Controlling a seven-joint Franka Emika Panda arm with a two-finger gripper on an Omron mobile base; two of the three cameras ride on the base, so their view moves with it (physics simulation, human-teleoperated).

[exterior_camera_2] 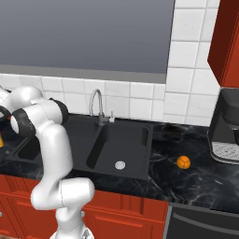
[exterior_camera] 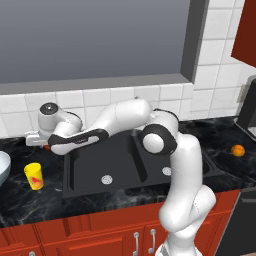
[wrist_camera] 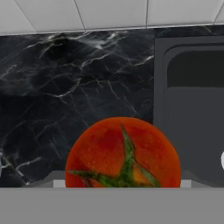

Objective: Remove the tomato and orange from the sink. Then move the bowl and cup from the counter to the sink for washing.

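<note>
In the left base view the white arm reaches out toward nine o'clock, its hand low over the worktop (exterior_camera: 30, 207) just beyond the left rim of the black sink (exterior_camera: 107, 165); a sliver of the dark red tomato (exterior_camera: 46, 147) peeks out beneath the hand, held above the worktop outside the basin; the yellow cup (exterior_camera: 34, 176) stands at seven o'clock from the hand, apart from it, and the pale bowl (exterior_camera: 3, 167) sits at the picture's left edge, just beside the cup; the orange (exterior_camera: 238, 150) lies on the worktop well to the right of the sink, at three o'clock.

In the right base view the orange rests on the marbled worktop at four o'clock from the right basin, near the sink's rim; both basins look bare but for the drains.

In the hand view the tomato fills the six o'clock edge, green stem up, between the fingers above the dark worktop, the sink's corner at one o'clock; the fingers stand wide, holding the tomato.
</note>
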